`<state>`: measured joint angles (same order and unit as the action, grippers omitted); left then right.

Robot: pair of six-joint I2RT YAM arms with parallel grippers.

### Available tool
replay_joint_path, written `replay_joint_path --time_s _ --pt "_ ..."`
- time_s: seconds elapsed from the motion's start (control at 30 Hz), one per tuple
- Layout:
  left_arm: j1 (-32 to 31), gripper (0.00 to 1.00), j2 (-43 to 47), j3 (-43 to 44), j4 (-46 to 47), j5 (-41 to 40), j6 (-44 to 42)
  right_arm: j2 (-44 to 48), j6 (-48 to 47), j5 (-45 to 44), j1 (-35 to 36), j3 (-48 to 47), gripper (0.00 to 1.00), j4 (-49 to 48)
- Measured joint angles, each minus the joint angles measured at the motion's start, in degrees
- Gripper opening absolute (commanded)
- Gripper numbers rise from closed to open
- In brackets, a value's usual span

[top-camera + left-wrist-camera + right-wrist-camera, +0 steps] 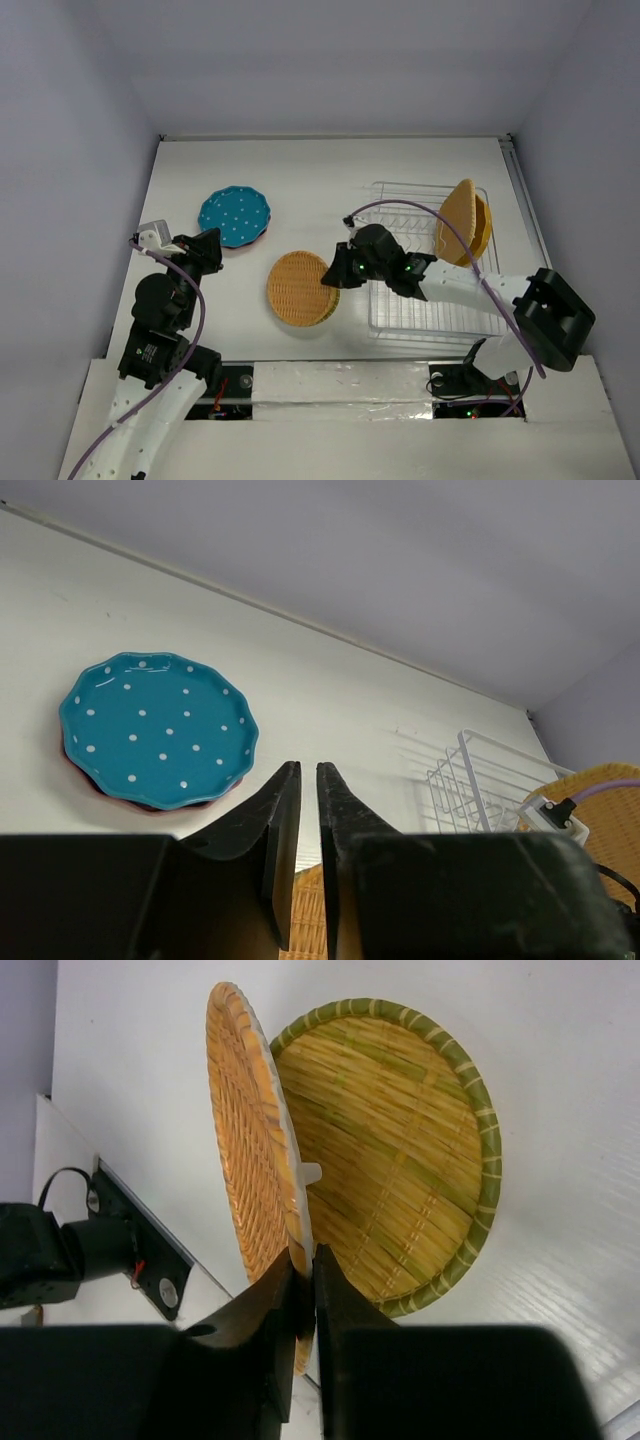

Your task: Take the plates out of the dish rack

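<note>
One orange woven plate (245, 1130) is clamped on edge in the right gripper (305, 1257), tilted over the yellow woven plate (400, 1150) mid-desk, left of the dish rack (420, 315); the left gripper (308, 770), nearly closed on nothing, is near the teal plate (158, 730) by the left edge.

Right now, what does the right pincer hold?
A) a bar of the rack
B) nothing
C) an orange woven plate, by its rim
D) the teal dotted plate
C: the right pincer is shut on the rim of the orange woven plate, which stands on edge next to the yellow woven plate lying flat.
</note>
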<state>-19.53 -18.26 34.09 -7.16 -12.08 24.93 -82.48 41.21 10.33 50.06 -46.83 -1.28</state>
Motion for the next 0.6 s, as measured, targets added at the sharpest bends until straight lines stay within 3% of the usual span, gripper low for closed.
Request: replay_joint_path --time_s 0.17,0.2,0.3,0.43,0.53,0.6 --pt "0.0 0.11 0.0 0.0 0.0 0.0 0.0 -0.04 0.63 -2.54 0.0 -0.02 0.45 0.44" --pt "0.0 0.12 0.0 0.0 0.0 0.0 0.0 -0.04 0.63 -3.34 0.0 -0.07 0.54 1.01" --pt "0.0 0.12 0.0 0.0 0.0 0.0 0.0 -0.07 0.2 -5.66 0.0 -0.5 0.67 3.78" --pt "0.0 0.12 0.0 0.0 0.0 0.02 0.0 -0.09 -0.61 -7.43 0.33 -2.32 0.77 6.32" --pt "0.0 0.12 0.0 0.0 0.0 0.0 0.0 0.15 -1.46 -9.9 0.96 -4.37 0.74 8.94" --pt "0.0 0.12 0.02 0.0 0.0 0.0 0.0 1.16 -1.95 -12.17 1.01 -5.33 0.37 11.23"
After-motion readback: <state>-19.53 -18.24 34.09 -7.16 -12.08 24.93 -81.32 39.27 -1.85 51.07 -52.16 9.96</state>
